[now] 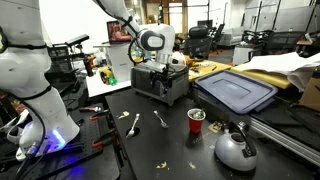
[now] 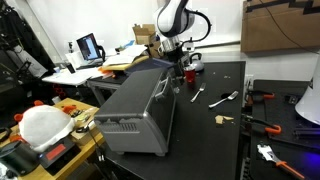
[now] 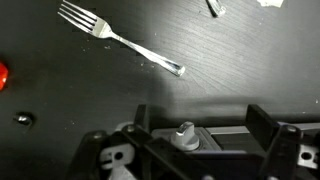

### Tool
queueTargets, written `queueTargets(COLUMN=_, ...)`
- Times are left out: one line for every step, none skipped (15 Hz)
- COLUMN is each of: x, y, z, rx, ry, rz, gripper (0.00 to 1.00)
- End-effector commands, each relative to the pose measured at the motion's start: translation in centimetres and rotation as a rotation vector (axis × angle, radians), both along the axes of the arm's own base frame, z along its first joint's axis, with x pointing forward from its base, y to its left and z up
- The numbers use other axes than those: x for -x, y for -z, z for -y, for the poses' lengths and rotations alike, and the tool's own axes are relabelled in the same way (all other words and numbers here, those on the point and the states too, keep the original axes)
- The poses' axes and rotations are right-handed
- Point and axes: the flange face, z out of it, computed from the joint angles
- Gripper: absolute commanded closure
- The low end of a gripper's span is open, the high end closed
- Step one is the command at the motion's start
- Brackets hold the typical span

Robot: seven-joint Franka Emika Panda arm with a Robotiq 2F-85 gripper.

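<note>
Pincer spread wide, fork lying near.

In the wrist view, the black two-fingered gripper is cut off by the bottom edge, so only its finger ends and part of its body are seen. A small red object is cropped by the left edge and cannot be identified. A white scrap and a short silvery piece are cropped at the top. In both exterior views the jaws are too small to be made out. A large white rounded machine is cut off by the left edge in an exterior view.
</note>
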Motion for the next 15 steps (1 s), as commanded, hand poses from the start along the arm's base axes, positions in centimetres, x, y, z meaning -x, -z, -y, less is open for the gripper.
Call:
queueTargets(x=0.0, y=0.2, z=1.1, rx=-0.059, ry=0.068, rz=-0.032, gripper=0.0)
queueTargets(x=0.0, y=0.3, z=1.2, rx=-0.075, ry=0.086, rz=-0.033, gripper=0.0)
queueTargets(x=0.1, y=0.6, z=1.3, rx=-0.084, ry=0.114, rz=-0.031, gripper=0.0)
queueTargets(x=0.1, y=0.8, z=1.3, rx=-0.096, ry=0.141, rz=-0.03, gripper=0.0)
queueTargets(x=0.0, y=1.0, z=1.4, rx=-0.108, ry=0.164, rz=-0.028, gripper=0.0)
queueTargets(x=0.0, y=1.2, z=1.4, rx=-0.121, ry=0.188, rz=-0.025, gripper=0.0)
queueTargets(x=0.0, y=1.3, z=1.4, rx=-0.129, ry=0.209, rz=-0.023, gripper=0.0)
queueTargets(x=0.1, y=1.5, z=1.4, rx=-0.141, ry=0.226, rz=-0.023, gripper=0.0)
queueTargets(x=0.1, y=1.7, z=1.5, rx=-0.146, ry=0.241, rz=-0.021, gripper=0.0)
queueTargets(x=0.1, y=1.9, z=1.6, rx=-0.15, ry=0.259, rz=-0.018, gripper=0.0)
queueTargets(x=0.0, y=2.1, z=1.6, rx=-0.155, ry=0.273, rz=-0.014, gripper=0.0)
queueTargets(x=0.0, y=2.3, z=1.7, rx=-0.157, ry=0.286, rz=-0.01, gripper=0.0)
queueTargets(x=-0.1, y=2.5, z=1.8, rx=-0.159, ry=0.295, rz=-0.007, gripper=0.0)
queueTargets(x=-0.1, y=2.7, z=2.0, rx=-0.161, ry=0.304, rz=-0.005, gripper=0.0)
queueTargets(x=-0.2, y=2.9, z=2.1, rx=-0.163, ry=0.31, rz=-0.003, gripper=0.0)
